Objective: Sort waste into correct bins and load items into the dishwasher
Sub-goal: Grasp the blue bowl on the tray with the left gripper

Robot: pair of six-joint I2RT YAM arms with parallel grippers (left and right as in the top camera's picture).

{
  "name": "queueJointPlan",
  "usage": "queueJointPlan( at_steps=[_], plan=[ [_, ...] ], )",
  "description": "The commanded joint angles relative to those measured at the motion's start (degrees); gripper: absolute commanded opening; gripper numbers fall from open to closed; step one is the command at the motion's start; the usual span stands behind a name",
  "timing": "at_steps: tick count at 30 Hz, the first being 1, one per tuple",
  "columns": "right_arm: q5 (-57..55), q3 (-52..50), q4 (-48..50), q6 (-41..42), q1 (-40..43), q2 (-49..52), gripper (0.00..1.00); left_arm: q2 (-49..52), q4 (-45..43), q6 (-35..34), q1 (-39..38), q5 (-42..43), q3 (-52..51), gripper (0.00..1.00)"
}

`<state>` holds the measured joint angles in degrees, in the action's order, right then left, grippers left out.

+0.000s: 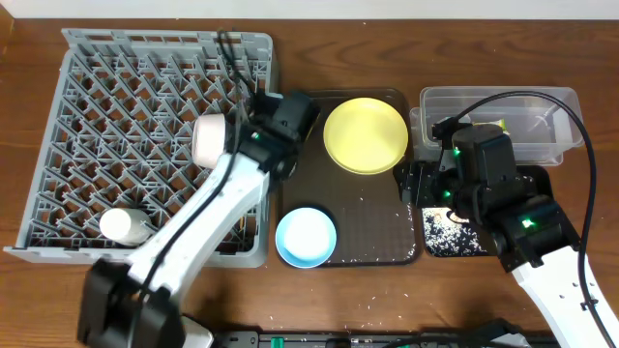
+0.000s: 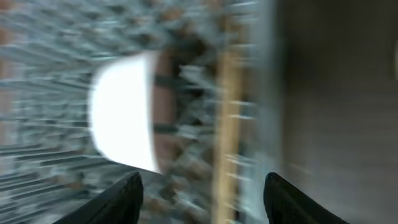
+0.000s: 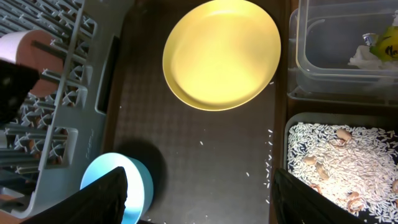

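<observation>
The grey dish rack [image 1: 116, 116] fills the left. A small white bowl [image 1: 208, 140] lies on its side in the rack, and it shows blurred in the left wrist view [image 2: 124, 112]. A white cup [image 1: 124, 225] lies near the rack's front. My left gripper [image 1: 290, 116] hovers over the rack's right edge, open and empty [image 2: 202, 199]. The yellow plate [image 1: 365, 135] and light-blue bowl [image 1: 306, 237] sit on the dark-brown tray. My right gripper [image 1: 426, 179] hangs open and empty above that tray [image 3: 202, 205]. A wooden chopstick is in the rack near its right edge.
The dark-brown tray [image 1: 387, 242] carries scattered grains [image 3: 267, 143]. The clear tub [image 1: 503, 101] at back right holds a wrapper [image 3: 388, 43] and white paper [image 3: 362, 56]. The black tray [image 1: 430, 188] in front of it holds rice and crumbs [image 3: 348, 162].
</observation>
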<state>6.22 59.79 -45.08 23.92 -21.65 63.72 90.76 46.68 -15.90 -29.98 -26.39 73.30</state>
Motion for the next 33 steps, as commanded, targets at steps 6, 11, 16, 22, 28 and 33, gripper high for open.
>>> queueJointPlan(
  at_steps=[6, 11, 16, 22, 28, 33],
  plan=[
    [0.0, 0.0, 0.1, 0.2, 0.2, 0.2, 0.73, -0.6, 7.1, -5.6, -8.0, 23.4, -2.0, 0.12],
    [0.0, 0.0, 0.1, 0.2, 0.2, 0.2, 0.73, 4.4, 6.1, -15.5, -11.6, 23.4, -6.4, 0.08],
    [0.0, 0.0, 0.1, 0.2, 0.2, 0.2, 0.73, 11.6, -7.8, -18.3, -12.9, 36.8, -9.4, 0.08],
    [0.0, 0.0, -0.2, 0.2, 0.2, 0.2, 0.73, 11.9, -12.6, -18.0, -12.5, 43.8, -8.2, 0.08],
    [0.0, 0.0, -0.2, 0.2, 0.2, 0.2, 0.73, 4.6, -8.2, -15.1, -9.9, 41.0, -6.3, 0.28],
    [0.0, 0.0, -0.1, 0.2, 0.2, 0.2, 0.73, -3.8, 0.7, -10.6, -5.4, 26.9, -6.4, 0.43]
  ],
)
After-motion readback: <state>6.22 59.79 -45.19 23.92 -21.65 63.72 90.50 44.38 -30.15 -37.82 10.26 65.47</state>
